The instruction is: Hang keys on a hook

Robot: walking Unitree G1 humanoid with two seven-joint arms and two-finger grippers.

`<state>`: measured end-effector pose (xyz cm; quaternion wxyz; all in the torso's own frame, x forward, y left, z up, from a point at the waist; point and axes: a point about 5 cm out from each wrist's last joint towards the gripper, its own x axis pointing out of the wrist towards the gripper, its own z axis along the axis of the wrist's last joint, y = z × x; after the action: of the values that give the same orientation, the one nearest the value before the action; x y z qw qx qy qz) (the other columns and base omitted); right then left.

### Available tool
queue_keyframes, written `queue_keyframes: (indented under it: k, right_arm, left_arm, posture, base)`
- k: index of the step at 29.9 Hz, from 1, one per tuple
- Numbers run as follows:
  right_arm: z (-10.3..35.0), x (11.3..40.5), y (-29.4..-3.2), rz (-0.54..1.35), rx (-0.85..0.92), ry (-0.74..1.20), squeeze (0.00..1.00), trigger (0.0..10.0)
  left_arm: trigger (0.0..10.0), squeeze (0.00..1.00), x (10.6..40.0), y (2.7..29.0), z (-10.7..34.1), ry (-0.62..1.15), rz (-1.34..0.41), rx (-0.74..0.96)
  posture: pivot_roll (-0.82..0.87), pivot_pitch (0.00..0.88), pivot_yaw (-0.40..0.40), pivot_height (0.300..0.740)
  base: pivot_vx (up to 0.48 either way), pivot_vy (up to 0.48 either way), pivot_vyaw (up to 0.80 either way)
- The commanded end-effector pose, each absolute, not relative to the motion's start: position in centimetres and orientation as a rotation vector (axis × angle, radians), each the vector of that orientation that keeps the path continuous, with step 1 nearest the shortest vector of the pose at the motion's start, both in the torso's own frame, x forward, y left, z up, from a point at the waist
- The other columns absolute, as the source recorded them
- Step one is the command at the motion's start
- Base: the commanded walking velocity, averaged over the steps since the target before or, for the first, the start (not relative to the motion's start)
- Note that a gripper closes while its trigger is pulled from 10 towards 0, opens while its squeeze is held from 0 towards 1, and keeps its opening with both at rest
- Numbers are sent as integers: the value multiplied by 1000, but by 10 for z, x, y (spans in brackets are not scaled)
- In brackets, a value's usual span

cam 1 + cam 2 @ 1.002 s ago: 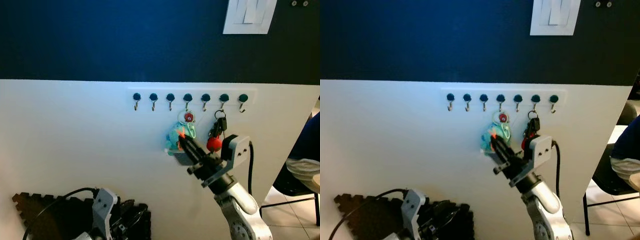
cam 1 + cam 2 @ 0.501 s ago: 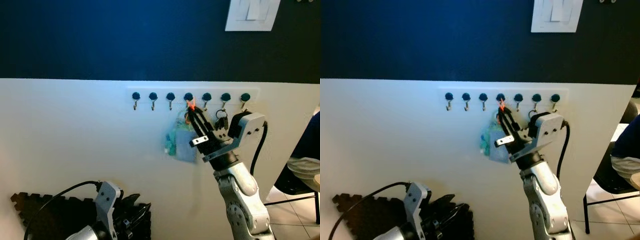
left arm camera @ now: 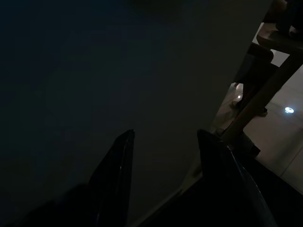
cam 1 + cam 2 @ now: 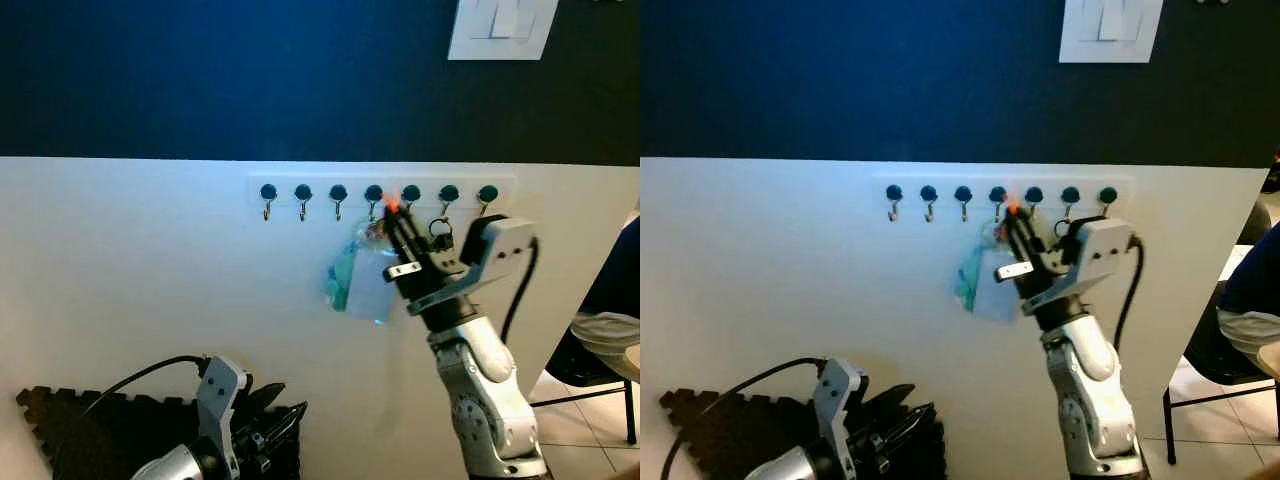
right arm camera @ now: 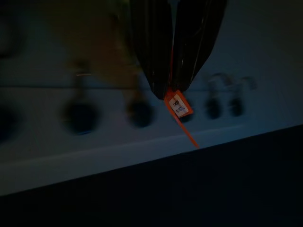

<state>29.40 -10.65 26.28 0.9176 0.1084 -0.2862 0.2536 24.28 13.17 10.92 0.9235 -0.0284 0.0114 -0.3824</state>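
The right gripper (image 4: 392,207) is raised to the row of hooks (image 4: 373,196), its fingers clenched on an orange tag (image 5: 178,105) with the keys (image 4: 362,280) dangling just below. Judging by this, the keys are not yet released onto a hook. The left gripper (image 3: 163,137) hangs idle, fingers spread and empty.

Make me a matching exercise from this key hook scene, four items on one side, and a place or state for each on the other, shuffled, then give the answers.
Items
1. right claw
2. left claw
3. light switch plate
4. teal keychain bundle

Places or states
A. on the dark blue wall, above the hook rail
B. low down, fingers apart, idle
C. raised at the hook rail, shut on an orange tag
D. dangling below the middle hooks against the white panel

Pairs: 1-C, 2-B, 3-A, 4-D
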Motion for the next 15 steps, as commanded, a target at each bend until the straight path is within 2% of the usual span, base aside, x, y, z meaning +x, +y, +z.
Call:
queue_keyframes:
  k: [1,15]
  right_arm:
    - [263,295,-102,552,234,-577,0,10000]
    - [269,298,-107,548,289,-586,0,10000]
  left_arm:
    - [10000,0,242,133,113,15,-782,-64]
    - [10000,0,242,130,115,12,-793,-58]
  posture:
    - [87,46,-3,740]
    - [86,47,-1,740]
  base:
    - [0,0,0]
    - [0,0,0]
